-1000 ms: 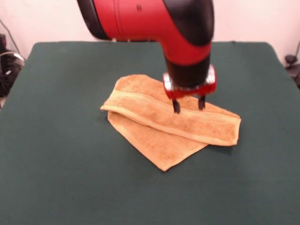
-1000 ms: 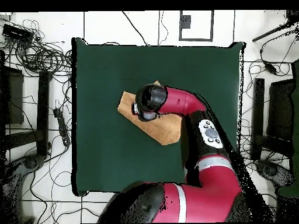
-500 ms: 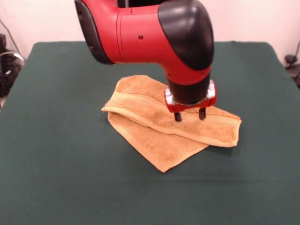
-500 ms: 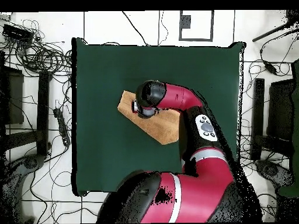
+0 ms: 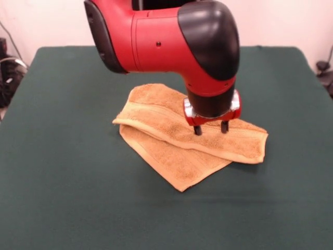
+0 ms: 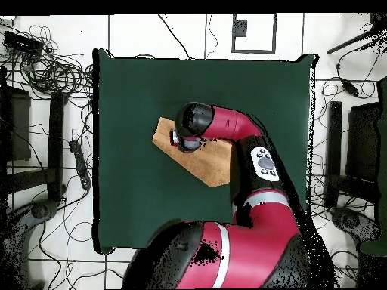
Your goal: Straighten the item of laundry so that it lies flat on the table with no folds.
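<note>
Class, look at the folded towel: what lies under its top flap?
Under the towel's folded-over upper flap, a lower layer of the same cloth shows, resting on the green table. The open gripper is above the flap. Anything between the layers is hidden.

I'm working in a robotics lab: tangled black cables [image 6: 53,72] sprawl over the white tiled floor [image 6: 181,34] left of the large dark green cloth-covered table [image 6: 143,204], and black equipment stands [image 6: 336,151] sit on its right.

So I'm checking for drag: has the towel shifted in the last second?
No. The towel keeps its place against the table edges; only the gripper dropped lower.
</note>
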